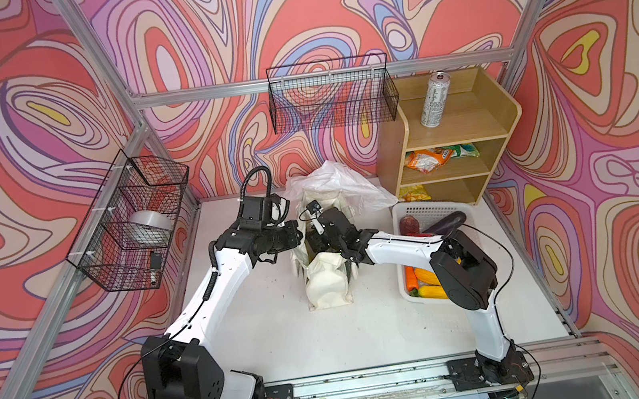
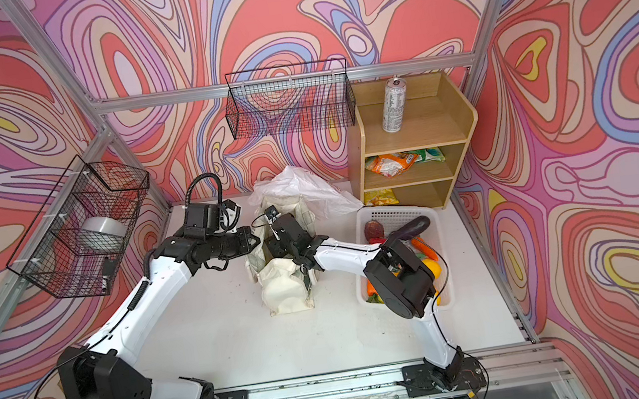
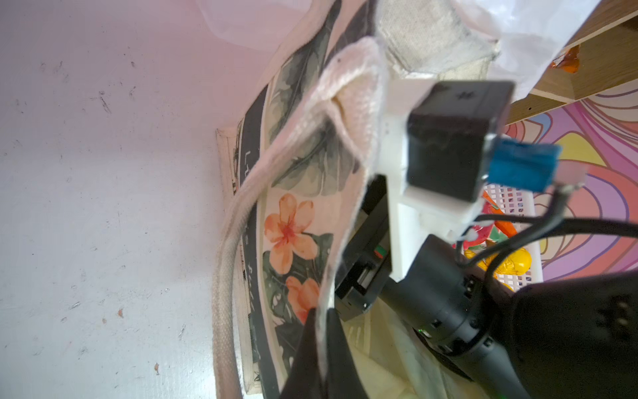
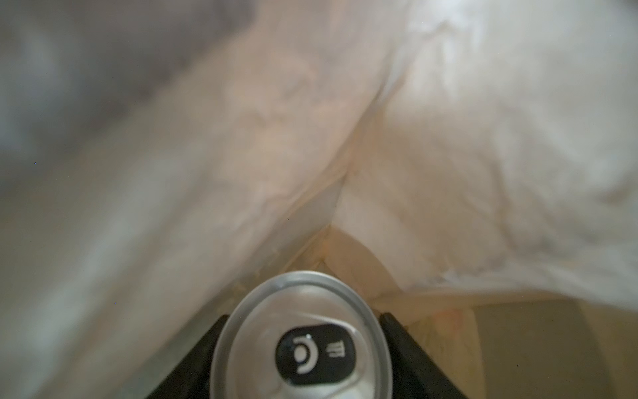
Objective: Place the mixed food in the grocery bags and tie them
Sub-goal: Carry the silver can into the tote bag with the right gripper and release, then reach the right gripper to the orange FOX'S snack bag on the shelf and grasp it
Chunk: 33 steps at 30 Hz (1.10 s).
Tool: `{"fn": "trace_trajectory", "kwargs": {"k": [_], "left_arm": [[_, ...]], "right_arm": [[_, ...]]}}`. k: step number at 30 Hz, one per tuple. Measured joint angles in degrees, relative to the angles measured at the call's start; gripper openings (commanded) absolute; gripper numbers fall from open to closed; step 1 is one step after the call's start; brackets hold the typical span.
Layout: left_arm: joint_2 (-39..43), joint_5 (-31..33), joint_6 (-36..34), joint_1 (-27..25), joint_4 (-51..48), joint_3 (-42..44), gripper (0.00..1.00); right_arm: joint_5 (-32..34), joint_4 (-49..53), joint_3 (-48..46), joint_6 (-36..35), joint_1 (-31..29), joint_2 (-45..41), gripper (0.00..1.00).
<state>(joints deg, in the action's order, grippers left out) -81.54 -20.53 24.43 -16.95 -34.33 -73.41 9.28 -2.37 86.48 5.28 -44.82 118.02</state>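
1. My left gripper point(image 3: 320, 317) was clamped tight on the top rim of the canvas tote point(image 3: 293, 221), with a thin fold of cloth pinched between its two fingers.
2. Just past that pinch, the tote's flower-printed wall ran away from my fingers. Its cord handle point(image 3: 234, 248) hung down the outside toward the white table point(image 3: 103, 207).
3. My right gripper point(image 4: 304, 315) was down inside the tote's mouth, across the rim from my left one. A silver can point(image 4: 301, 349) sat between its fingers, lid end facing the wrist camera. A finger stood close against each side of the can, but I could not tell whether they pressed it or only flanked it.
4. Around the can was pale, crumpled material, too blurred for me to tell cloth from plastic.
5. Beyond both grippers, at the tote's far end, the white plastic bag point(image 1: 338, 183) lay heaped against the tote.
6. On the outer side of my right wrist sat the white basket point(image 1: 428, 209), with my right elbow hanging over it. It held the eggplant point(image 1: 448, 220), the dragon fruit point(image 1: 409, 224), the carrots point(image 1: 410, 276) and the yellow vegetables point(image 1: 432, 290).
7. Farthest from my right gripper stood the wooden shelf point(image 1: 498, 101). A second can point(image 1: 434, 99) was upright on its top level, snack packets point(image 1: 428, 160) lay on the middle one, and a yellow packet point(image 1: 415, 194) lay on the lowest.
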Motion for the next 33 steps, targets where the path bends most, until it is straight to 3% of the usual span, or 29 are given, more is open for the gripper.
{"fn": "trace_trajectory", "kwargs": {"k": [8, 15, 17, 21, 25, 33], "left_arm": [[0.0, 1.09, -0.26, 0.15, 0.31, 0.0, 0.0], [0.0, 1.01, -0.42, 0.07, 0.35, 0.02, 0.0], [0.0, 0.9, -0.42, 0.07, 0.44, 0.07, 0.0], [0.0, 0.57, -0.39, 0.07, 1.25, 0.59, 0.0], [0.0, -0.04, -0.39, 0.07, 1.64, 0.81, 0.0], [0.02, -0.26, -0.42, 0.07, 1.86, 0.94, 0.0]], "right_arm": [[-3.19, 15.54, 8.35, -0.26, 0.22, -1.88, 0.81], [-5.88, 24.85, 8.11, 3.63, 2.19, -19.93, 0.8], [-7.93, 25.92, 7.19, 7.23, 6.69, -27.06, 0.78], [-11.89, 25.92, 0.5, 16.65, 24.87, -38.82, 0.72], [-14.4, 27.54, -8.76, 24.74, 39.32, -43.21, 0.61], [-19.78, 25.03, -14.78, 32.3, 50.49, -37.31, 0.58]]}}
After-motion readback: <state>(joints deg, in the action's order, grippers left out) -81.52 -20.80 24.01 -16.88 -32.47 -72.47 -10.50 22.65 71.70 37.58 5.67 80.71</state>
